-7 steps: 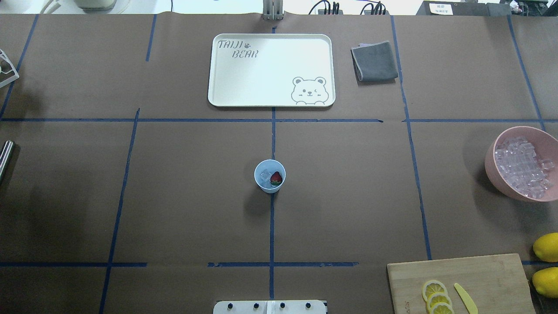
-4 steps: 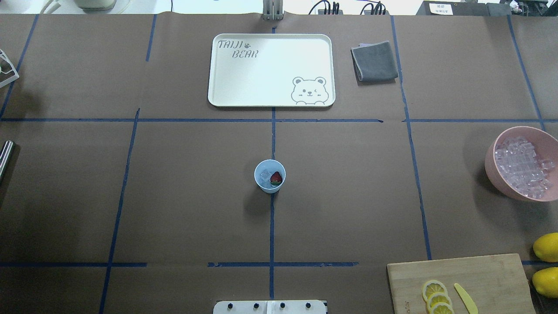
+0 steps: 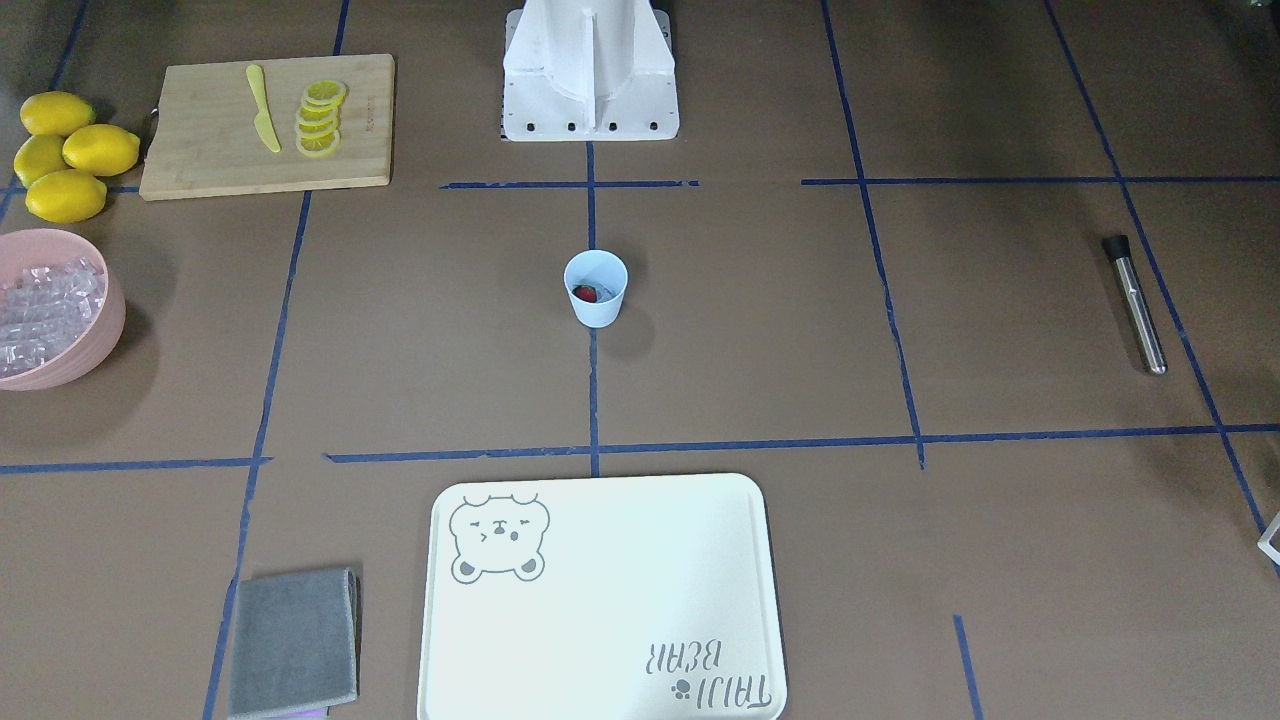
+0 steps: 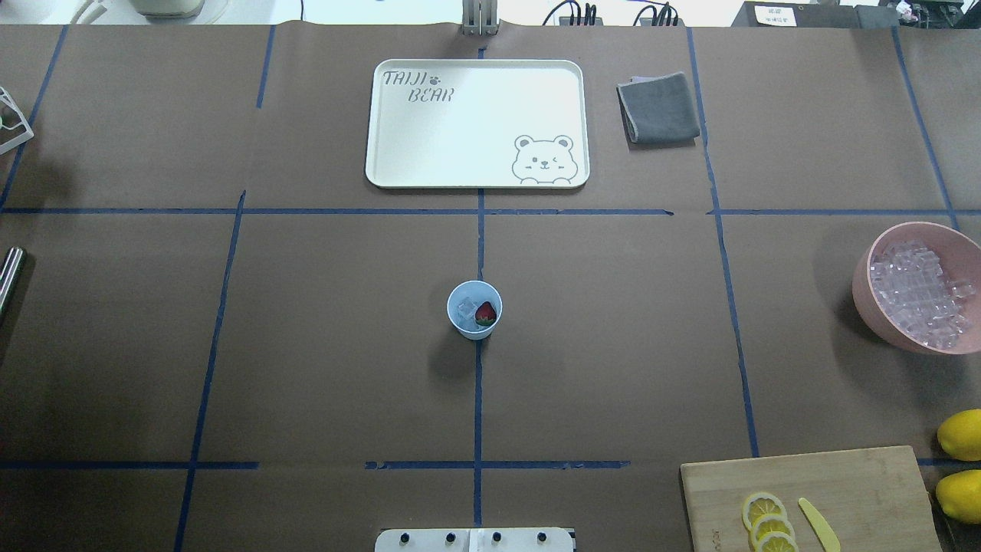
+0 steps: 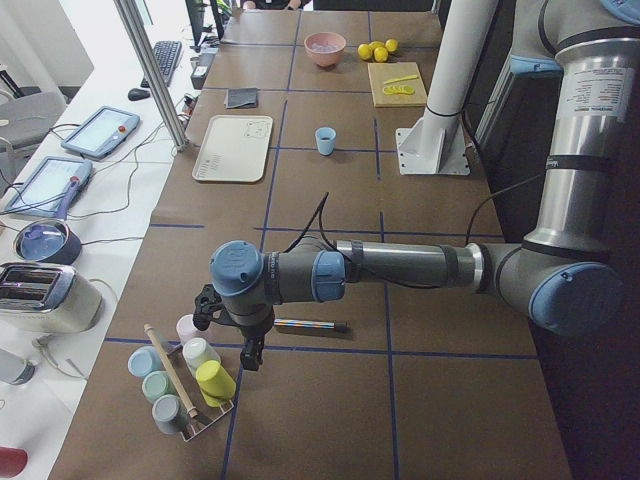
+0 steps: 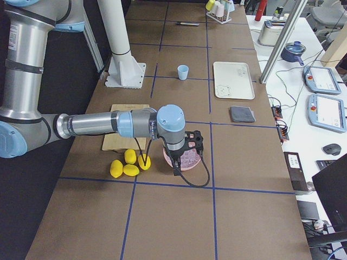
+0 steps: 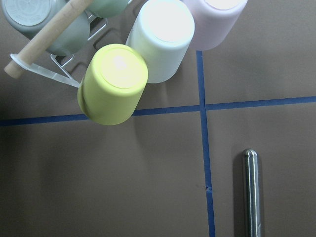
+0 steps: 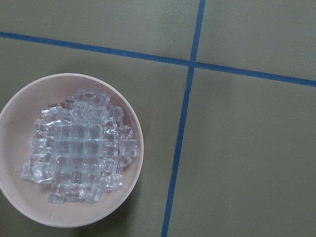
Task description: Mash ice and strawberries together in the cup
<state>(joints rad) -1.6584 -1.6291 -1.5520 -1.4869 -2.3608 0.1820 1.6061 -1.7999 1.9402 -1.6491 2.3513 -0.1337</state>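
On the middle of the tabletop [image 4: 306,368] stood the little blue cup [image 4: 474,309], right on a blue tape line. We saw one red strawberry [image 4: 485,313] and some clear ice [image 4: 466,309] down inside it. Our left pincer [image 5: 228,335] hung far away, over the cup rack [image 5: 185,385] and near a metal stick [image 5: 310,325]. Our right pincer [image 6: 184,154] hung over the pink bowl [image 4: 866,303]. We could not tell if either pincer was open or closed, but both held nothing.
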